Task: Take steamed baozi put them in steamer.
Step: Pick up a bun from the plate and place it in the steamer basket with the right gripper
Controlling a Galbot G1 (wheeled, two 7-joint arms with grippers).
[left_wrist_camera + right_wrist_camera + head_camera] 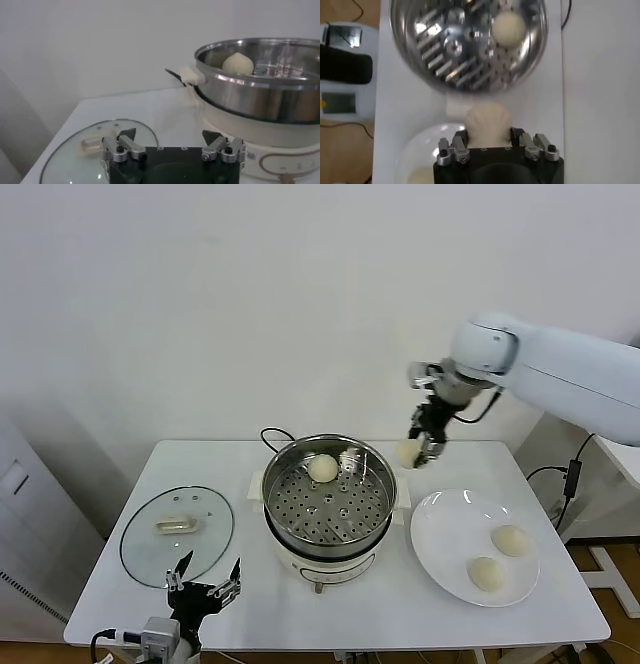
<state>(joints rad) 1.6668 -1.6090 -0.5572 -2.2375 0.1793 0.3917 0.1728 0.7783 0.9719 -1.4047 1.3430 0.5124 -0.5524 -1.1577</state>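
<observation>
The steamer [372, 522] is a shiny steel pot on a white base at the table's middle, with one steamed baozi [322, 468] lying at the back of its perforated floor. My right gripper [420, 449] is shut on another baozi [408, 452], holding it in the air just past the steamer's right rim. In the right wrist view that baozi [487, 123] sits between the jaws with the steamer [440, 65] below and ahead. Two more baozi [511, 540] [487, 573] lie on the white plate [440, 534]. My left gripper [205, 584] stands open near the table's front left, nothing in it.
The glass lid [150, 556] with its cream handle lies flat at the table's left, right behind the left gripper, and shows as the lid [65, 157] in the left wrist view. A black cord [272, 436] runs behind the steamer. A wall stands close behind the table.
</observation>
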